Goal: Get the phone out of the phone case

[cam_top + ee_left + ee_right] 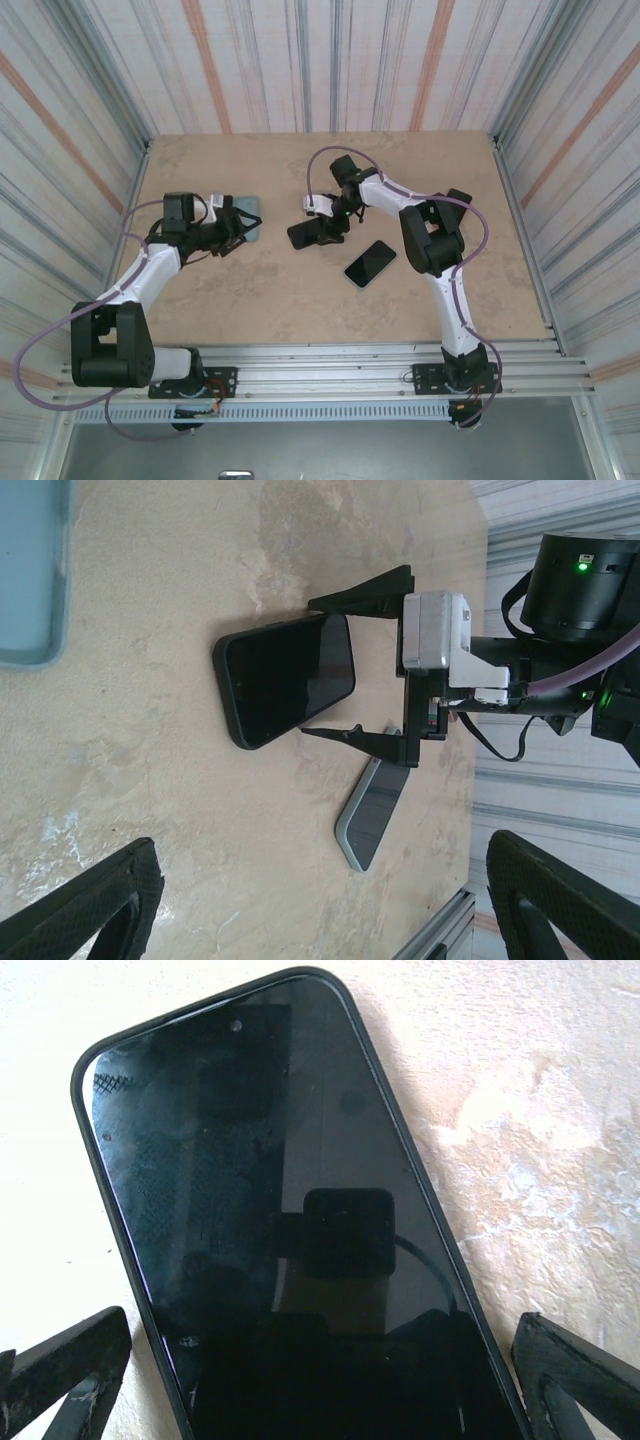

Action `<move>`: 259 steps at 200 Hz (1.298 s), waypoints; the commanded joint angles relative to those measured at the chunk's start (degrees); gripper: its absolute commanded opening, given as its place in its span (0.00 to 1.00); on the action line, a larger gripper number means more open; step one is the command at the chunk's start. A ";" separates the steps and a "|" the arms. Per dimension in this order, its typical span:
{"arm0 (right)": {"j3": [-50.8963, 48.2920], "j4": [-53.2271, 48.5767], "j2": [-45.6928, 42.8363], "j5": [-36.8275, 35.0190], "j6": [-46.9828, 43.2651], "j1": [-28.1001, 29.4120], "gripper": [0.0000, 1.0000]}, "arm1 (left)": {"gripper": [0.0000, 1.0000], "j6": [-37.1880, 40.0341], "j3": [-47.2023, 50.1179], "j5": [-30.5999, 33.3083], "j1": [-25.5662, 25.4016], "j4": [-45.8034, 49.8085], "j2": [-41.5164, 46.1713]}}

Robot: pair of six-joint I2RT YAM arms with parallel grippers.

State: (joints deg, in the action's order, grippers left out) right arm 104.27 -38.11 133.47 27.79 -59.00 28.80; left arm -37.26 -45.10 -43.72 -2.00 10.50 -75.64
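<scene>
- The right gripper (318, 1332) stands wide open and grips nothing. One finger sits at the lower left of its wrist view and the other at the lower right, and neither seems to touch what lies between them.
- Between those fingers lies the phone (290, 1190), screen up and seated in its black case (228, 695), just left of centre in the top view.
- The step in hand looks like taking hold of the cased phone. It would go best if the fingers came down evenly on the two long edges and closed on the case rim, not on the glass, so the screen is free to lift out.
- A grip low on the body seems wise, as it leaves the far corner at the upper left of the wrist view bare for peeling.
- The left gripper (320, 880) is also open and empty. It sits at the left of the top view, just beside a light blue case (247, 215).
- It is likely the helper: once the black case is pinned, it could push or pry at a corner from its side.
- A second phone (370, 263), seemingly bare, lies on the table (270, 300) to the lower right of the right gripper. It is near enough that a sliding grip might nudge it, so a straight lift is safer than a drag.
</scene>
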 commanded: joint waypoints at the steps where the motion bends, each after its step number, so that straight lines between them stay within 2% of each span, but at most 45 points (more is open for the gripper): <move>1: -0.47 -3.23 -0.18 -1.94 -1.30 0.97 1.00 | 0.87 1.48 -1.73 -1.91 -0.27 0.49 -0.41; 44: -2.32 -5.20 -3.30 -2.74 0.80 2.47 0.99 | 0.87 1.57 -2.10 -2.57 -0.20 0.46 -0.75; 97: -8.83 -1.00 -8.38 -5.26 3.55 3.72 0.98 | 0.87 1.48 -1.45 -2.77 -0.23 -0.52 -0.92; 143: -9.25 4.40 -6.41 -12.17 8.02 5.60 0.98 | 0.87 1.13 -1.27 -3.03 -0.27 -1.11 -1.19; 170: -9.11 5.97 -6.40 -10.20 10.20 5.64 0.98 | 0.87 1.22 -0.94 -2.95 -0.24 -1.17 -1.01; 223: -6.41 1.32 -3.92 -9.78 10.31 5.58 0.92 | 0.87 0.87 -0.94 -2.86 -0.22 -1.62 -1.44; 259: -8.33 1.90 -4.53 -12.62 9.70 5.13 0.91 | 0.87 0.70 -1.04 -2.92 -0.27 -2.22 -2.18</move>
State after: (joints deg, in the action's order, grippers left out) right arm 96.66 -34.06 127.94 18.02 -49.87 34.39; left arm -37.28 -45.74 -45.47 -2.00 9.37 -76.93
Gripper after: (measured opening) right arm 0.913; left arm 0.869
